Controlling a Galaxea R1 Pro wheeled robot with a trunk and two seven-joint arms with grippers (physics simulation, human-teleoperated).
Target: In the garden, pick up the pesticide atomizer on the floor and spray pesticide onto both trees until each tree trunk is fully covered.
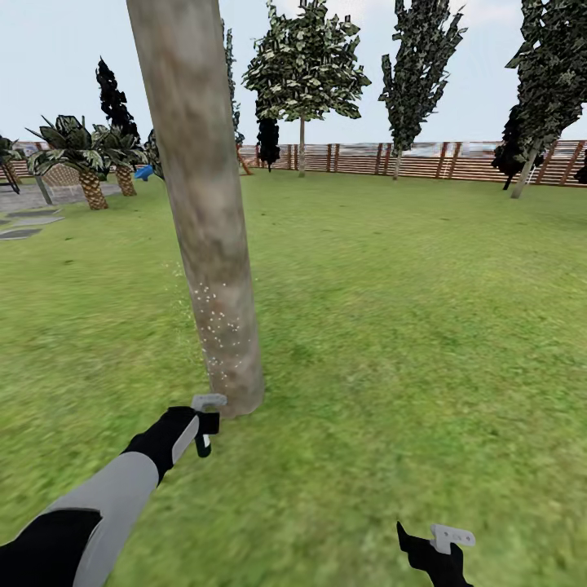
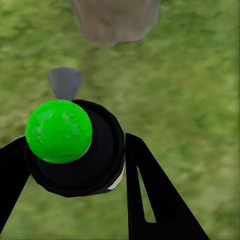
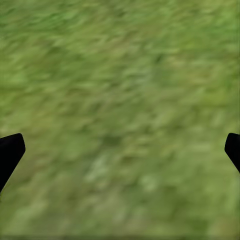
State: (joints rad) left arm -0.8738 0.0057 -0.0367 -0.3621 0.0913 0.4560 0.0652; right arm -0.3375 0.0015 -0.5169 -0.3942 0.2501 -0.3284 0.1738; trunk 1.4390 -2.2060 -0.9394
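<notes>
Head view has the left tool (image 1: 204, 424) low beside the foot of the tree trunk (image 1: 208, 236), clamped on the pesticide atomizer (image 1: 204, 443); fine white specks of pesticide (image 1: 218, 326) dot the trunk's lower part. Left wrist view looks down on the atomizer's green-capped black body between two black fingers (image 2: 150, 195), with the trunk base just beyond. Over grass (image 1: 408, 310), the right tool (image 1: 436, 550) has its fingertips spread wide apart and holds nothing.

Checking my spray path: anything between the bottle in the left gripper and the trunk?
Nothing but bare grass between the bottle and the trunk, seen in the left wrist view.
</notes>
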